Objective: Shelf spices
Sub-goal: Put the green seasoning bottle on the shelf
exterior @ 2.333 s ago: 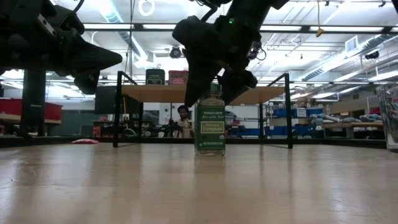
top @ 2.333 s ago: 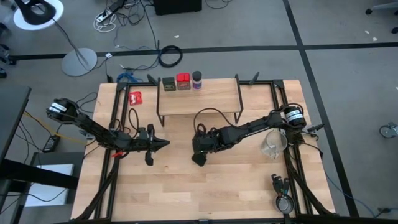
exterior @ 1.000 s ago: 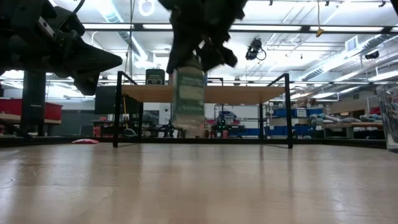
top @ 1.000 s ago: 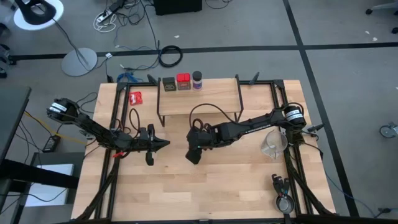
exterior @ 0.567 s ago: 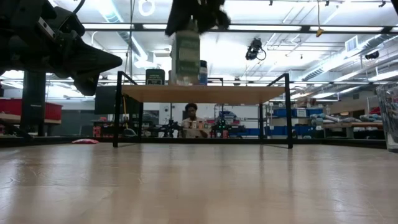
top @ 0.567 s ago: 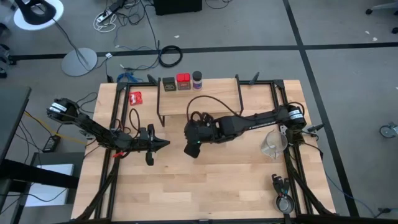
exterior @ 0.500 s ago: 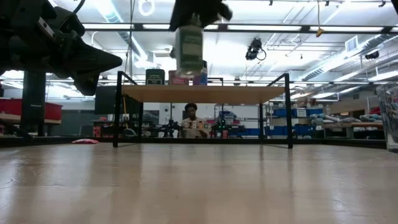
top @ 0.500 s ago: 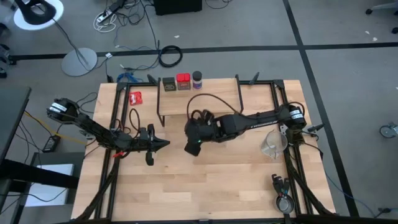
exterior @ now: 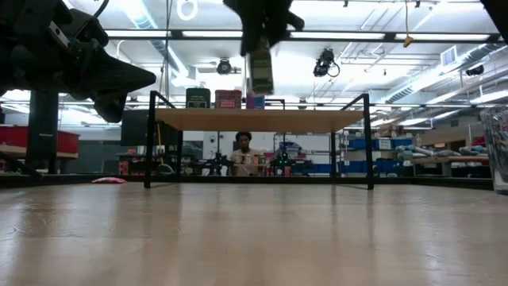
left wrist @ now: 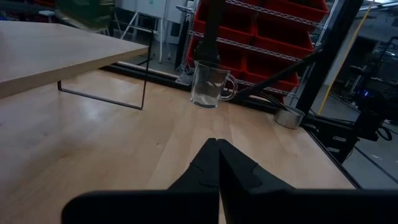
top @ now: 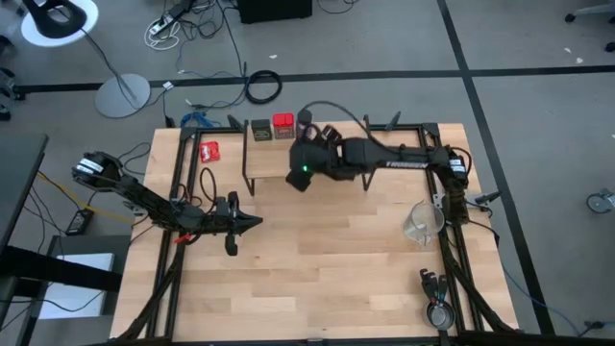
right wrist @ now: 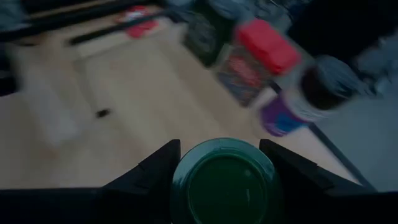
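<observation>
1. High view: your right gripper (top: 299,174) has moved from the table up over the shelf (top: 327,144).
2. Low view: it pinches the green jar (exterior: 259,70) above the plank.
3. Left wrist view: your left gripper (left wrist: 217,149) waits, fingers pressed together.

Shelf top, far-left end: taken by the olive tin (top: 259,129), the red tin (top: 282,126) and the blue-capped jar (right wrist: 297,99), standing in a row close together.
Shelf top, rest: the plank of the shelf (top: 336,154) is bare toward its right end, but the right arm (top: 384,161) lies across above it.
Above the shelf: the right gripper (top: 300,171) hangs there with its fingers clamped on the green jar (exterior: 259,70), clear of the plank.
Under the shelf: open between the thin black legs.
Front surface (top: 317,269): broad and bare in the middle.
Left side: the left gripper (top: 245,223), fingers together, hovers over the surface.
Right edge: a glass mug (top: 421,223) and a small metal cup (top: 439,315).
Left of the shelf: a red packet (top: 209,151).
</observation>
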You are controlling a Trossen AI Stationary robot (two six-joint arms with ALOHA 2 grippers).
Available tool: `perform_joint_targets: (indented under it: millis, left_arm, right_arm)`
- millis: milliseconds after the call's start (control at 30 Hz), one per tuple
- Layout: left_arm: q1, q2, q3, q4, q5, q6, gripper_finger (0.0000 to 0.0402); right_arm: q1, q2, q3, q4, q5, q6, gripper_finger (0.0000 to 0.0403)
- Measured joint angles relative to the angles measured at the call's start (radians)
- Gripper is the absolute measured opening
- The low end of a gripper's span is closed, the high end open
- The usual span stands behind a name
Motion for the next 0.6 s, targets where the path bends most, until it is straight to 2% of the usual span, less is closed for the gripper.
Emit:
perform_joint_targets:
  millis: [267,600]
  left_arm:
    - [0.0,0.0,0.0,-0.012,0.0,0.001,0.0001]
    - [0.0,0.0,0.0,-0.022,0.0,-0.015,0.0001]
  right_arm:
    - [-0.086,0.0,0.0,-0.099,-0.003,0.038,0.02]
    - [-0.204,0.0,-0.001,-0.121,-0.051,0.01,0.02]
